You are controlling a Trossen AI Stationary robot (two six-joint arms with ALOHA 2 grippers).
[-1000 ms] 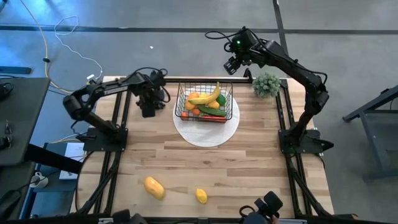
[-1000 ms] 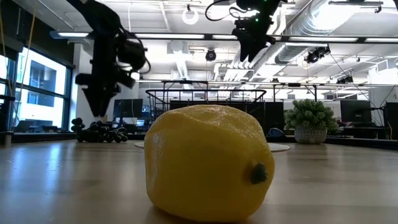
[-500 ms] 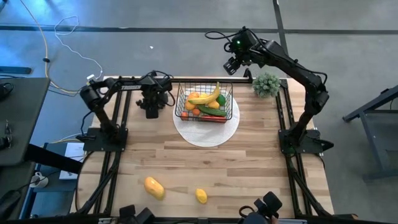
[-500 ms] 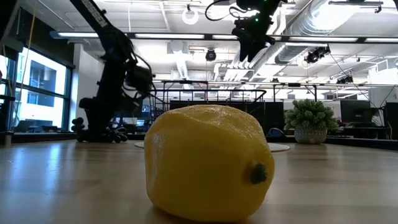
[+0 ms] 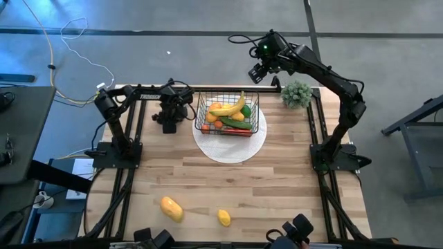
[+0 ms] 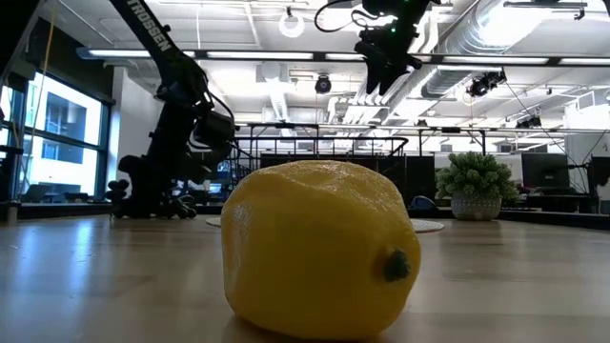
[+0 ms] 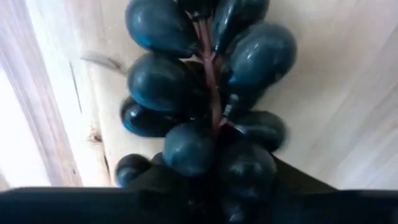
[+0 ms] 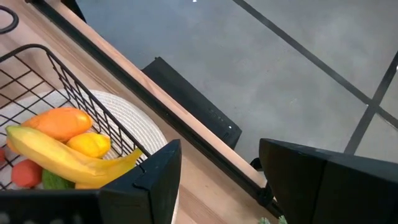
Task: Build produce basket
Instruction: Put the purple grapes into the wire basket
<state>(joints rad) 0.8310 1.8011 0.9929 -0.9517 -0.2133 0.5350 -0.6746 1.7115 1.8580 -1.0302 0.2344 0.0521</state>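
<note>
The dark grapes point(image 7: 205, 93) lie on the table at its far left, left of the black wire basket point(image 5: 202, 111). My left gripper point(image 5: 168, 125) is down at the grapes, open, with a finger on either side of the cluster's near end. The basket stands on a white round disc point(image 5: 228, 149) and holds a banana point(image 5: 230, 107), a mango, a lemon, a cucumber and red pieces. My right gripper point(image 5: 259, 72) is open and empty, high above the table's far edge behind the basket. My left gripper comes at the grapes from above, pointing down, its fingers astride the lower berries point(image 7: 242, 168) of the cluster. I cannot tell whether the fingers touch them. The grapes lie on the table.
An orange mango point(image 5: 172, 208) and a lemon point(image 5: 223, 218) lie near the table's near edge; the lemon fills the low view point(image 6: 319, 252). A bushy green plant point(image 5: 296, 93) stands at the far right. Bare wood lies between the disc and the near fruits.
My left gripper has come down from above the grapes to table height around them, as its arm folded in toward the table's far left. The grapes have stayed where they were.
</note>
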